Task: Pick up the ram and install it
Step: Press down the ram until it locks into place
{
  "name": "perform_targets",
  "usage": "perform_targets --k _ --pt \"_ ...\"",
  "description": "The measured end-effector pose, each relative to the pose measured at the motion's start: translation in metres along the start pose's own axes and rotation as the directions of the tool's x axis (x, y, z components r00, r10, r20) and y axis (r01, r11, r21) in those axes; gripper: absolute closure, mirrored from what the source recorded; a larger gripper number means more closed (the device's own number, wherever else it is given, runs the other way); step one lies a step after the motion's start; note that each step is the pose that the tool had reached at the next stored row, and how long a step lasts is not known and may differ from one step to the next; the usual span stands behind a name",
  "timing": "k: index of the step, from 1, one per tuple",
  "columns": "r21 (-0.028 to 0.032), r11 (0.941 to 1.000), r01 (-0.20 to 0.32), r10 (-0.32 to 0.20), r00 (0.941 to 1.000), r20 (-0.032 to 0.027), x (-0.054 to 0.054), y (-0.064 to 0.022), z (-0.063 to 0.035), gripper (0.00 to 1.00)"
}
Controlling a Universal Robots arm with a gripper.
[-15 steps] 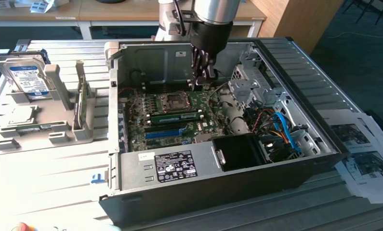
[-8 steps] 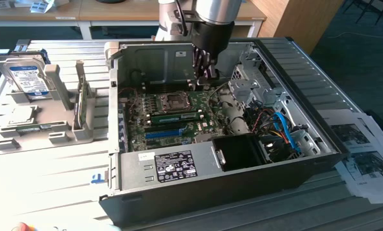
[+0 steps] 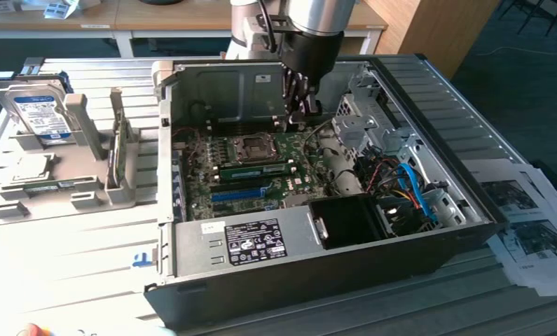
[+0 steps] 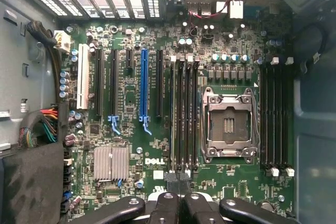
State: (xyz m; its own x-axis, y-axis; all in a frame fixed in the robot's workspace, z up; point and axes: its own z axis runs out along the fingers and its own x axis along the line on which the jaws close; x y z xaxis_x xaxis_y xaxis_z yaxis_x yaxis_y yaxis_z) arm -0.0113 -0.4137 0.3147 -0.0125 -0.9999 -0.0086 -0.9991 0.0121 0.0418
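Observation:
The ram [image 3: 255, 170], a long green stick, lies seated in a memory slot on the motherboard [image 3: 227, 182], just beside the empty processor socket [image 3: 255, 146]. My gripper [image 3: 302, 115] hangs inside the open computer case [image 3: 288, 259], above the board and a little past the ram's end toward the exterior view's right, not touching it. In the wrist view its black fingers [image 4: 169, 203] are pressed together, so the gripper [image 4: 178, 182] is shut with nothing between them. They hover over one end of the row of memory slots [image 4: 184, 114], where the ram is edge-on and hard to pick out.
A grey parts holder [image 3: 82, 189] at the exterior view's left carries a silver hard drive [image 3: 40, 112] and a square processor chip [image 3: 31, 168]. Drive cages and blue cables [image 3: 414, 189] crowd the case's right side. Papers [image 3: 530, 224] lie on the table at the right.

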Motion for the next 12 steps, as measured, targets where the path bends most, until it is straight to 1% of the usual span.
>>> perform_targets --k 12 --pt "0.0001 1.0 0.0 0.0 1.0 0.0 0.0001 -0.0005 0.0103 0.9"
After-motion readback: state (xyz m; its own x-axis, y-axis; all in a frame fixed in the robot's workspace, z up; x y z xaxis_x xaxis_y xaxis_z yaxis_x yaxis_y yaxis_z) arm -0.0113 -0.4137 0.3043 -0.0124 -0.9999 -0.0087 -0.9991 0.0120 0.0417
